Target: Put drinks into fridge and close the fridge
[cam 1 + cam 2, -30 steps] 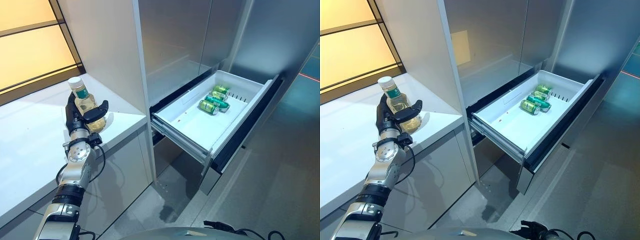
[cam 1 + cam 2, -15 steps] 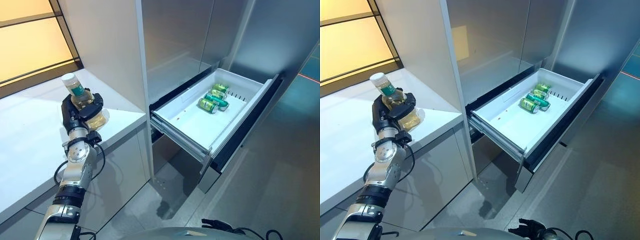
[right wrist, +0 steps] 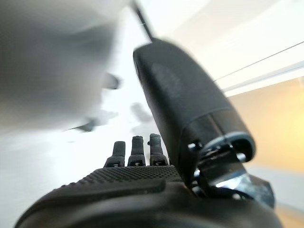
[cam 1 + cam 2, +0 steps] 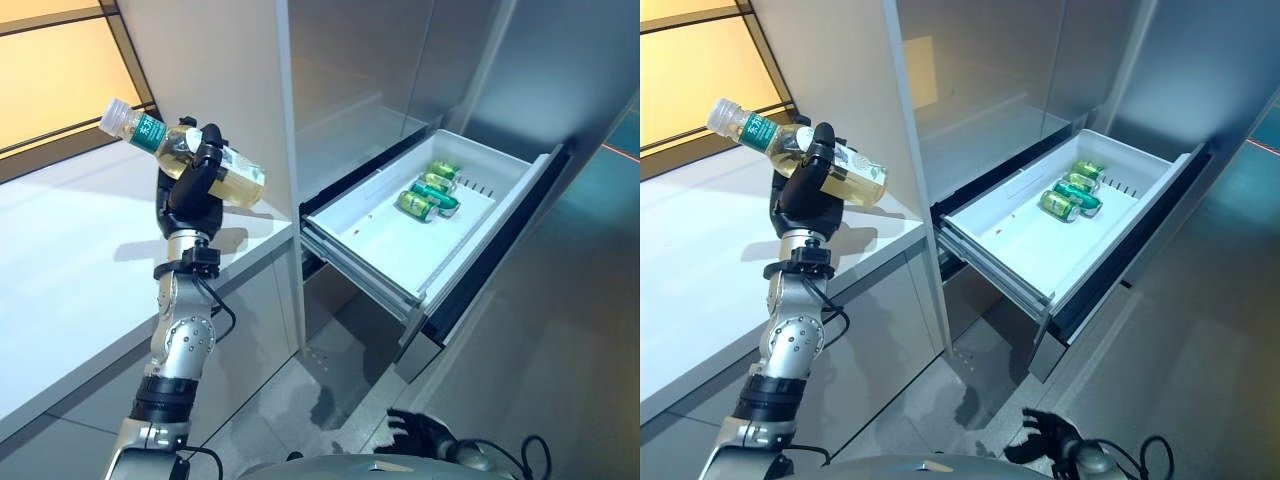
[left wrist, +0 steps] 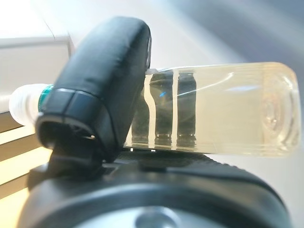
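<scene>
Far left: white tabletop [image 4: 70, 260] runs under a yellow-lit window, next to a tall white cabinet wall.

Left hand [image 4: 188, 195] is raised above the tabletop's near edge, arm coming up from lower left. Fingers [image 5: 164, 114] and thumb are curled round a clear bottle [image 4: 190, 158] w/ pale yellow drink, white cap and green neck band. Bottle lies tilted, nearly on its side: cap end points up and to the left, base points right toward the cabinet wall. It's clear of the tabletop, held in the air. Left wrist view confirms the grip: thumb laid across the bottle's middle, fingers showing through the liquid on the far side.

Centre: grey fridge [image 4: 400, 70] front, doors above closed as far as visible. Below them a white fridge drawer [image 4: 400, 250] is pulled out, wide open, w/ its dark front panel at the right end.

Inside the drawer, toward the back: green cans [image 4: 428, 193] lying on their sides, close together, touching or nearly so. Rest of the drawer floor is bare white. So bottle isn't in the fridge yet, and the drawer isn't shut.

Right hand [image 3: 137, 152] shows at the bottom of both head views and in its own wrist view: fingers look stretched out straight, thumb standing up, nothing held. Background there is blurred.
</scene>
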You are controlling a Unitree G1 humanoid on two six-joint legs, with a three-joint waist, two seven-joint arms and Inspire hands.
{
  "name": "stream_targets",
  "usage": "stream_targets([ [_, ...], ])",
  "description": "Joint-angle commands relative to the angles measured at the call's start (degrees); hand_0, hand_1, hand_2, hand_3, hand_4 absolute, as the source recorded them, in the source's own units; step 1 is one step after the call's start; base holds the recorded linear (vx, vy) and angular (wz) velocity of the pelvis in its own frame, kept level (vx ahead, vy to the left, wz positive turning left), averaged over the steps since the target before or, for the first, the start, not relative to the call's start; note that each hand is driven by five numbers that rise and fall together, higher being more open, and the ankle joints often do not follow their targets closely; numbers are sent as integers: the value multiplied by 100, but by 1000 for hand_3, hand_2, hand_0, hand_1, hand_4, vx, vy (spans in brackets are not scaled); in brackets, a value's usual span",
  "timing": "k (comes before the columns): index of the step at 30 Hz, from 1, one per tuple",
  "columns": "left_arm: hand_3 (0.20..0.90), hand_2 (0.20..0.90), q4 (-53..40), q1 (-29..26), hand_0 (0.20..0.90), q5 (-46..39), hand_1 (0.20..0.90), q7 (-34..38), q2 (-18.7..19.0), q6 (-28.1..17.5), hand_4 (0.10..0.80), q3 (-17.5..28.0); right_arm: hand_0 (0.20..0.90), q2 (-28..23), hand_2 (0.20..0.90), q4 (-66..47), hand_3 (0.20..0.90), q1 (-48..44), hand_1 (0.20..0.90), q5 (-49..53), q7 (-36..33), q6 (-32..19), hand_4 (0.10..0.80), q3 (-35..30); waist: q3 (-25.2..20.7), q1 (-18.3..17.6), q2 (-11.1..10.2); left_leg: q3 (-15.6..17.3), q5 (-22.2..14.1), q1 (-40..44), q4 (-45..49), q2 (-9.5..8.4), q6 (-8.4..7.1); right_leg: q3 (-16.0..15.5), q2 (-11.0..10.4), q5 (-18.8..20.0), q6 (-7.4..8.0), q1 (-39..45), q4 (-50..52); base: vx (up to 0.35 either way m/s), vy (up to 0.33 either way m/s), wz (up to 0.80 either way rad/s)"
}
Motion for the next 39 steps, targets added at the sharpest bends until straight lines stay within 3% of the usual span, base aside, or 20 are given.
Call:
stream_targets([
  [1,200,300,-866,-763,300,-301,300,-1097,112,-154,100,-3,900,71,900,-1092,900,-337,900,125,253,-139,800,74,-282,13,1,316,-483,67,11,96,-57,30,-264,146,386,-109,53,-66,-29,0],
  [5,200,300,-869,-753,300,-281,300,-1588,227,37,100,-206,900,-213,900,-2577,900,-522,900,712,869,434,800,-48,-306,-34,-22,368,-463,61,11,89,-76,58,-268,178,411,-117,24,-49,-15,0],
  [10,200,300,-795,-636,300,-112,300,-2020,285,178,100,-355,900,-480,900,-3505,900,-812,900,1658,1476,961,800,-256,-333,-28,-22,424,-446,56,11,94,-85,96,-273,211,426,-138,24,-39,-2,-1],
  [19,200,300,-711,-523,300,744,300,-2056,602,260,100,-534,900,-835,900,-5020,900,-1558,900,2545,984,760,800,-784,-419,-38,3,559,-466,40,11,129,-45,209,-258,226,428,-191,24,-16,-4,-4],
  [31,200,300,-682,-715,300,1276,300,-1988,924,464,100,-879,900,-1292,900,-5591,900,-2230,900,3085,1047,1168,800,-761,-464,-36,-47,667,-418,-7,11,159,-51,211,-258,280,429,-256,24,-12,-7,-4],
  [39,200,300,-543,-1073,300,2308,300,-1330,1127,-27,100,-1283,900,-1518,900,-5636,900,-2708,900,3417,1042,1393,800,-428,-476,-39,-89,674,-404,-17,11,163,-57,184,-258,294,438,-267,24,2,-1,0],
])
